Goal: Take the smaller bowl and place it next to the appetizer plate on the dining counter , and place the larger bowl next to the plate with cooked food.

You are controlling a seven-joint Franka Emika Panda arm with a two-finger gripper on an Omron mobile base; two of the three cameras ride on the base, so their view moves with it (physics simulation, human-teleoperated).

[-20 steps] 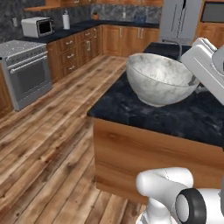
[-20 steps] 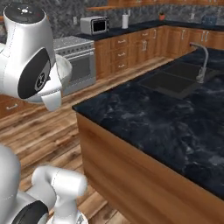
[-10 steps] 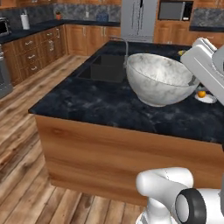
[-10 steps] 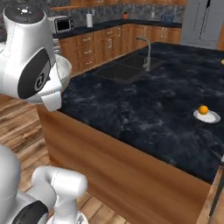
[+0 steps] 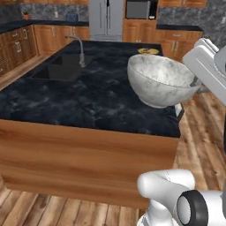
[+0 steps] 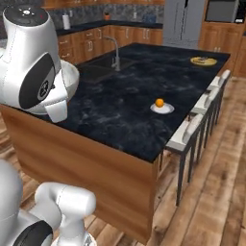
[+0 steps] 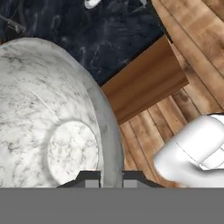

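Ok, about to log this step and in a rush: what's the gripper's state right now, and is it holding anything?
Gripper: shut on the larger bowl, jaws pinching its rim, carried in front of the dining counter.

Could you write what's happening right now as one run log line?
tool: shut on larger bowl rim | bowl: carried in front of dining counter | yellow plate: far end

Appetizer plate — well apart from yellow plate.
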